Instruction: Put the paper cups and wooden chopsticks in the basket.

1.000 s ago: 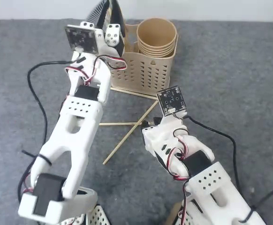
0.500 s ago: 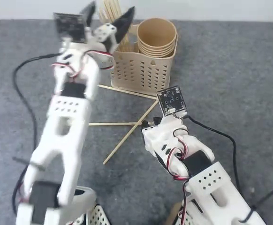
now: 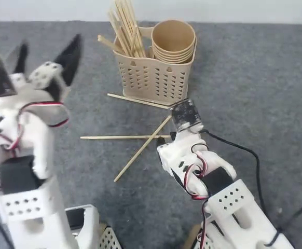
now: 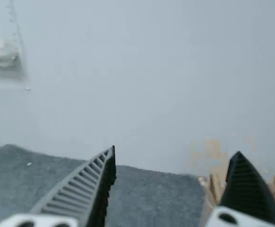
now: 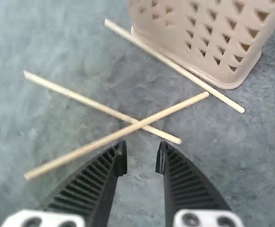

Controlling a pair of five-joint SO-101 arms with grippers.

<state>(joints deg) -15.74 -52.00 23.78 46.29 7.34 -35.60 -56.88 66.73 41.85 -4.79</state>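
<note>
The tan slotted basket (image 3: 153,78) stands at the back with a stack of paper cups (image 3: 174,39) and several chopsticks (image 3: 124,26) upright in it. Three wooden chopsticks lie on the grey carpet: one along the basket's base (image 3: 138,100), one level (image 3: 120,137) and one diagonal (image 3: 140,150), these two crossing. My left gripper (image 3: 46,54) is raised left of the basket, wide open and empty; its wrist view (image 4: 173,161) faces the wall. My right gripper (image 5: 141,150) hangs low just short of the crossed chopsticks (image 5: 128,125), narrowly open with nothing between its fingers.
Grey carpet covers the table, with free room to the right of the basket (image 5: 208,38) and at the far left. Cables trail from both arms. A white wall rises behind the basket.
My left arm has drawn back from above the basket toward the left and front, its gripper opened and the chopsticks left standing in the basket. My right arm has hardly moved.
</note>
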